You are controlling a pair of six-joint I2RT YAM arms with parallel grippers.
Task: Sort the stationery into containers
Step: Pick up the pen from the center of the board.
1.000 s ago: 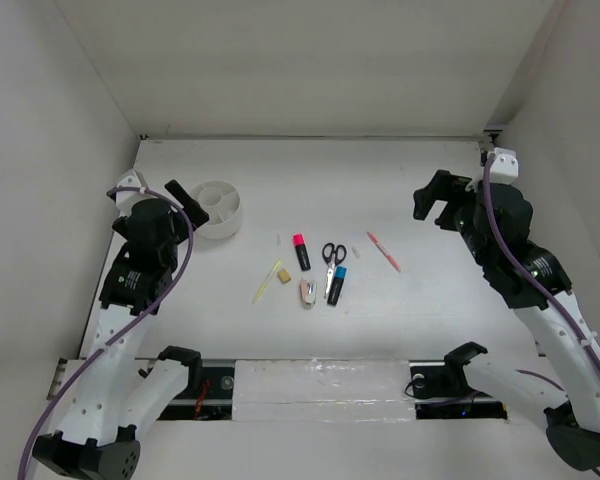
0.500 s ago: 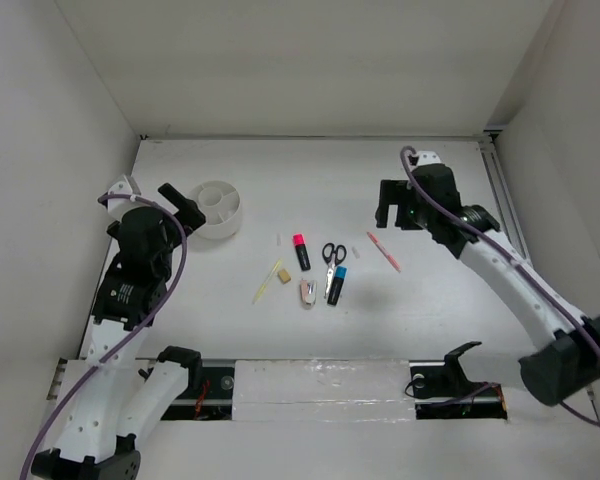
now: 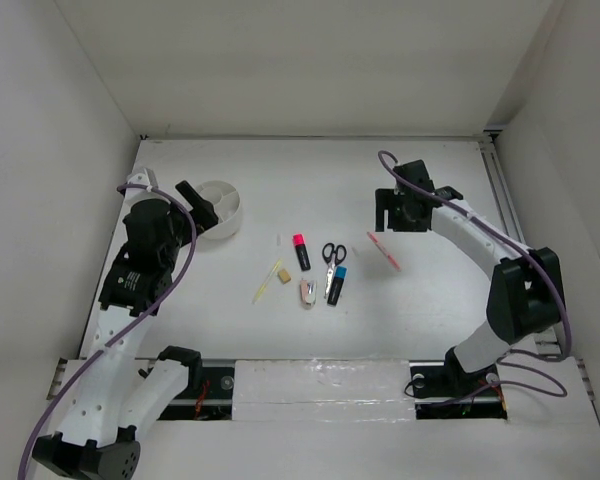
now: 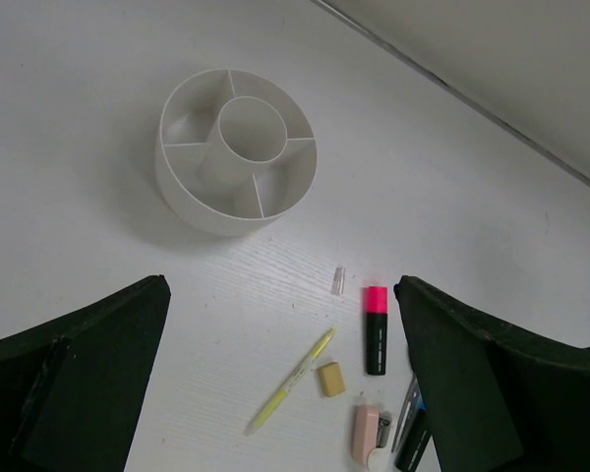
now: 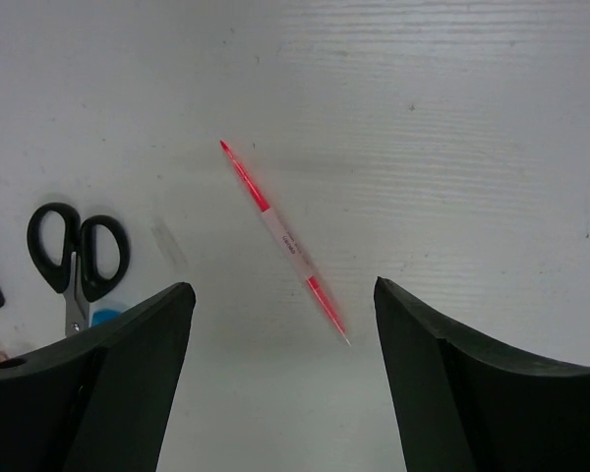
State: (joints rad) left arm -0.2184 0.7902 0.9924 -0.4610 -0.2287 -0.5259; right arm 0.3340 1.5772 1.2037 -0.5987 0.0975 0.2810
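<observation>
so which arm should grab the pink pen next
Right. The right gripper hovers open close to the pink pen, which lies centred in its wrist view. The left gripper is over by the white tray, with the scissors lying between it and the pen.

No word, brand, number or sign can be read in any view. The thin pink pen with a white middle band (image 5: 286,242), lying at the centre of the right wrist view, bears a few tiny dark marks on that band. They are too small to make out.
</observation>
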